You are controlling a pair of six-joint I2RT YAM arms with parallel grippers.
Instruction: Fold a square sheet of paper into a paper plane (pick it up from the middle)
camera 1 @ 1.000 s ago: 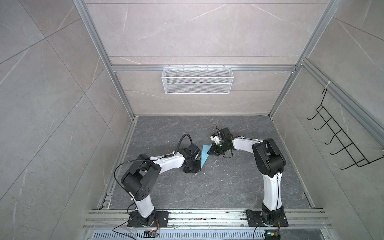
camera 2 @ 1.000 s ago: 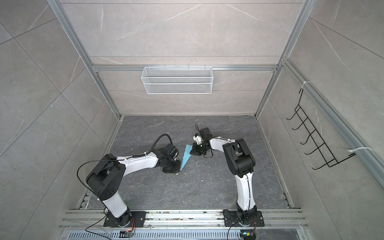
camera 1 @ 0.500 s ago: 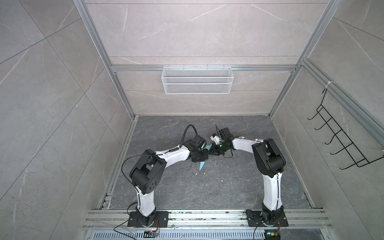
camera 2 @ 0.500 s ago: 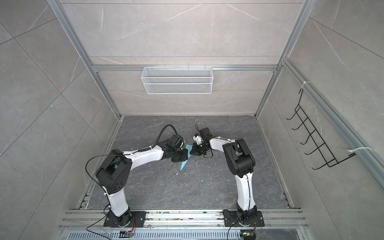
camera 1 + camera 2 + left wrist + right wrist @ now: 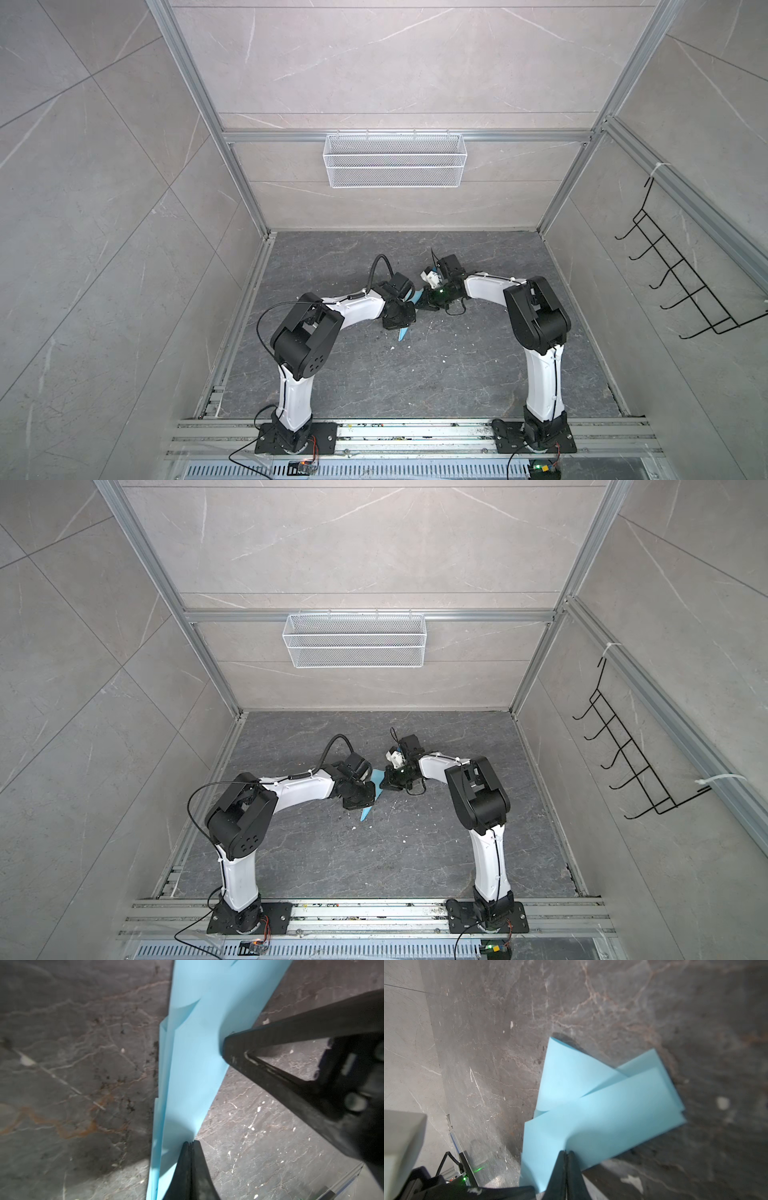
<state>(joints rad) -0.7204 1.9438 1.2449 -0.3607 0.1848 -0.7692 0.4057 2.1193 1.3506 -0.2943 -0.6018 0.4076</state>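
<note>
The light-blue sheet of paper (image 5: 191,1064) lies on the dark floor, folded into a narrow pointed shape with layered flaps (image 5: 602,1109). In both top views only its pointed end (image 5: 403,334) (image 5: 365,813) and a piece between the two arms show. My left gripper (image 5: 190,1143) is shut, its tip pressed down on the paper near one long edge. My right gripper (image 5: 566,1152) is also shut, with its tip on the paper's wider end. In the left wrist view the right gripper's black fingers (image 5: 232,1049) touch the paper's other side. The two grippers stand close together mid-floor (image 5: 405,318) (image 5: 422,306).
A white wire basket (image 5: 395,160) hangs on the back wall and a black hook rack (image 5: 681,286) on the right wall. Aluminium rails (image 5: 415,432) run along the front by the arm bases. Small white crumbs (image 5: 444,360) dot the floor.
My left gripper swung from the paper's left side toward the back, then came down onto the paper. The paper shows narrower than before. The right arm has stayed in place.
</note>
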